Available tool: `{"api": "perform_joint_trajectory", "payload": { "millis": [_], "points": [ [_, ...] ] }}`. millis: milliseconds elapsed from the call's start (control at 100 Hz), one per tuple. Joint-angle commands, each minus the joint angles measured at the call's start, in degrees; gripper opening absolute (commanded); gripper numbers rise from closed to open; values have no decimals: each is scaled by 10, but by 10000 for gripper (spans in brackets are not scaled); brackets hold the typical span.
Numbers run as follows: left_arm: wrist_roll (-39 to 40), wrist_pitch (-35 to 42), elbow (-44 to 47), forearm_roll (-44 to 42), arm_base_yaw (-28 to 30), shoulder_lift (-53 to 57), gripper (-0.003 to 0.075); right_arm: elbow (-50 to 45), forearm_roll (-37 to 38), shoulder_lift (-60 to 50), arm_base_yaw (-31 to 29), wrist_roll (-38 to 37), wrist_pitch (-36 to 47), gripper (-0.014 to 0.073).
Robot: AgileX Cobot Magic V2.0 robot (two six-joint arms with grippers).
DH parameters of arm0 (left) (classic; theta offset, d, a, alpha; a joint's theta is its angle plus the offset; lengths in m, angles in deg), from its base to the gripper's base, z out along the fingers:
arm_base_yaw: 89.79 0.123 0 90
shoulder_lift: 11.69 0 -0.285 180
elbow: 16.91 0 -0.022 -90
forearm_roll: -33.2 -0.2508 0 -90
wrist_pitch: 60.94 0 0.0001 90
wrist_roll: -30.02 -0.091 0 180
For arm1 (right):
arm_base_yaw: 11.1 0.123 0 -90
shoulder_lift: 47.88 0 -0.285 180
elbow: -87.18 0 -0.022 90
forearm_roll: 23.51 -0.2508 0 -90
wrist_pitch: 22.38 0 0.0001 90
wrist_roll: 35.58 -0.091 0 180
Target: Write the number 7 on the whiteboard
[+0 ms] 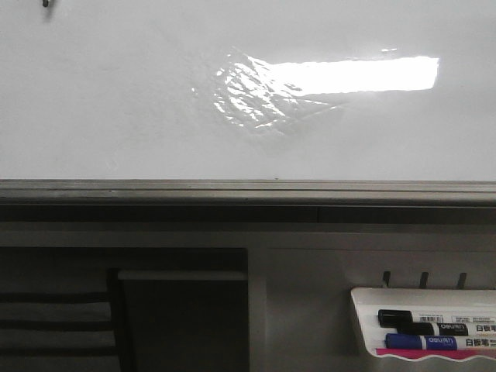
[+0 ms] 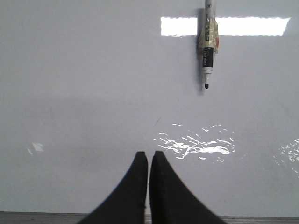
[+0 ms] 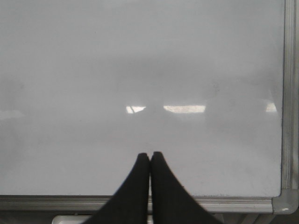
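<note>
A: What sits closest in the front view?

B: A small white tray (image 1: pixel 364 322) low on the right, holding a black-capped marker (image 1: pixel 422 318) above a blue-capped marker (image 1: pixel 434 342), with a pink strip along its front lip. Past it runs the grey edge rail (image 1: pixel 232 190), and beyond that the whiteboard (image 1: pixel 116 101) fills the rest.

A: And the claws?

B: Each shows only in its own wrist view. The left claw (image 2: pixel 149 161) has its two black fingers pressed together at the tips, nothing between them, held over the board near the rail. The right claw (image 3: pixel 150 158) is the same: tips closed together, empty, just above the lower rail, with the board's corner (image 3: pixel 285 200) off to one side.

A: Is the number 7 on the board?

B: No clear 7 can be made out. There is only a faint short dark tick (image 2: pixel 157 122) beyond the left claw.

A: Farther out?

B: A wrinkled shiny patch (image 1: pixel 256 97) joins a bright rectangular glare (image 1: pixel 364 74). In the left wrist view a taped black marker (image 2: pixel 208 51) hangs tip-down against the board, well apart from the claw.
</note>
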Motion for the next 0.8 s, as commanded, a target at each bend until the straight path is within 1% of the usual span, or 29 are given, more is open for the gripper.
{"api": "perform_joint_trajectory", "payload": {
  "millis": [0,60,100,150,160,200,210,280,310,320,350,360,400,450,470,790],
  "points": [
    [-1,43,-19,-2,0,-6,-20,19,5,6,-2,7,51,-71],
    [-1,43,-17,-2,0,-6,-20,19,6,6,-2,7,53,-67],
    [-1,43,-17,-2,0,-6,-20,19,7,6,-2,7,53,-41],
    [-1,43,-17,-2,0,-6,-11,19,18,6,-2,7,53,22],
    [-1,43,-17,-2,0,-6,-7,19,19,6,-2,7,53,46],
    [-1,44,-17,-8,0,-6,32,19,34,6,-2,7,53,114],
    [-1,44,-17,-8,0,-6,41,19,36,6,-2,7,53,144],
    [-1,44,-17,-26,0,-6,171,19,52,6,-2,7,54,293],
    [-1,44,-17,-33,0,-6,256,19,54,6,-2,7,55,353],
    [-1,44,-17,-36,0,-6,291,19,54,6,-2,7,55,364],
    [-1,44,-17,-39,0,-6,343,19,54,6,-2,7,55,398],
    [-1,45,-17,-39,0,-6,376,19,54,6,-2,7,55,411],
    [-1,46,-17,-39,0,-6,459,19,54,6,-2,7,55,431],
    [-1,46,-17,-39,0,-6,517,19,54,6,-2,7,55,433],
    [-1,46,-17,-39,0,-6,529,19,54,6,-2,7,55,432],
    [-1,46,-17,-38,0,-6,531,19,54,6,-2,7,54,428]
  ]
}}
